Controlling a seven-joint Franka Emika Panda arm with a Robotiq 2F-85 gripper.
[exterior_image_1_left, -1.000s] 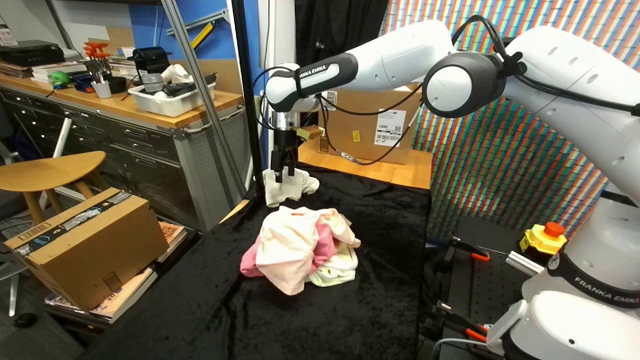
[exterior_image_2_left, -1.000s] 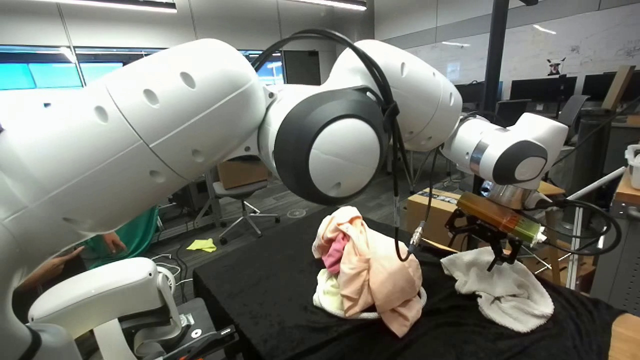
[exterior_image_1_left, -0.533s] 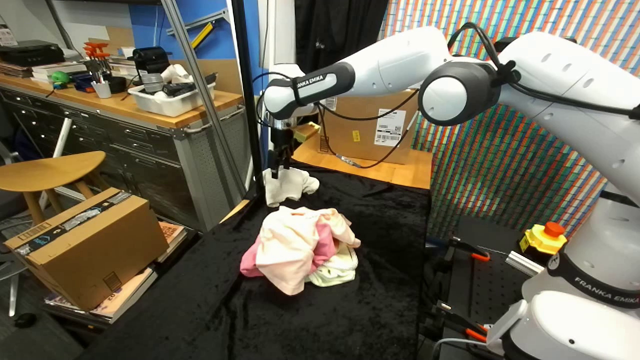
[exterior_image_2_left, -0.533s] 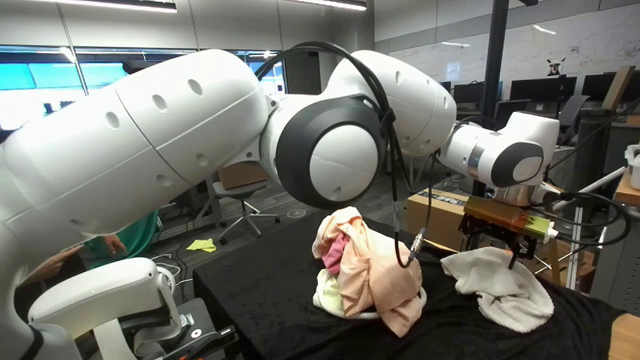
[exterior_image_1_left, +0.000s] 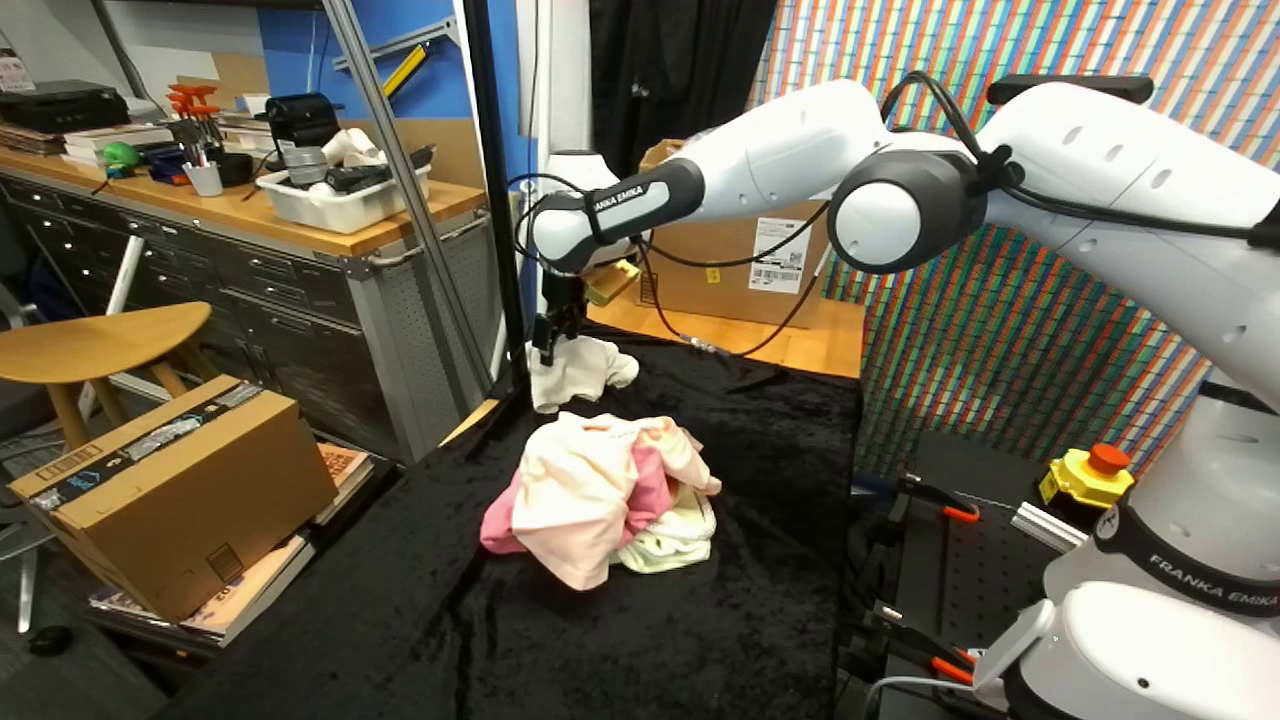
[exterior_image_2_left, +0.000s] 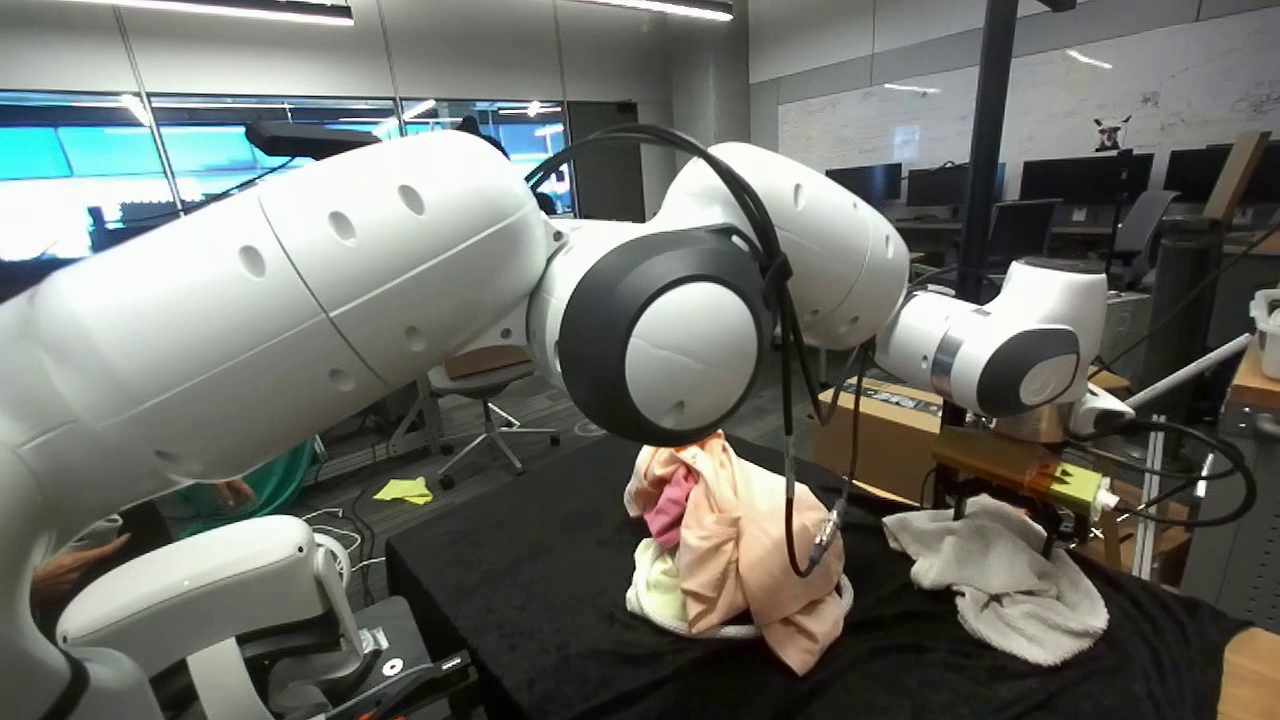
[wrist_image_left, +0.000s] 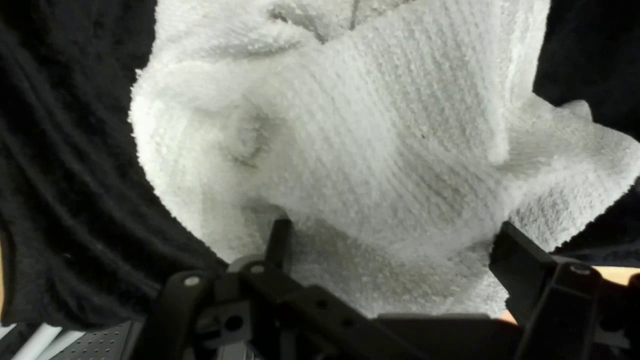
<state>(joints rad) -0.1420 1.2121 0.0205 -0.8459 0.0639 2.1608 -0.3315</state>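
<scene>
My gripper (wrist_image_left: 393, 225) is open, with its black fingers spread wide over a white-grey fuzzy cloth (wrist_image_left: 350, 125). Nothing is gripped between the fingers. The fingertips are at or very near the cloth; I cannot tell if they touch it. In both exterior views the gripper (exterior_image_1_left: 560, 335) (exterior_image_2_left: 1004, 527) points down at this crumpled cloth (exterior_image_1_left: 592, 368) (exterior_image_2_left: 1040, 605), which partly hides the fingers. Beside it lies a heap with a peach cloth (exterior_image_1_left: 575, 490) (exterior_image_2_left: 760, 540) on top, a pink cloth (exterior_image_1_left: 650, 490) and a pale yellow-green cloth (exterior_image_1_left: 672, 540). A white rope-like rim (exterior_image_2_left: 720, 631) shows under the heap.
Black fabric (exterior_image_1_left: 700, 650) covers the table. A large cardboard box (exterior_image_1_left: 740, 260) stands behind the arm on a wooden surface. A metal post (exterior_image_1_left: 400, 180) and a black pole (exterior_image_1_left: 497, 200) rise near the cloth's corner. A cable (exterior_image_2_left: 790, 500) hangs near the peach cloth.
The arm has come down, lowering the open gripper onto or just above the white-grey cloth. The gripper has also tilted more upright. The cloths have not visibly moved.
</scene>
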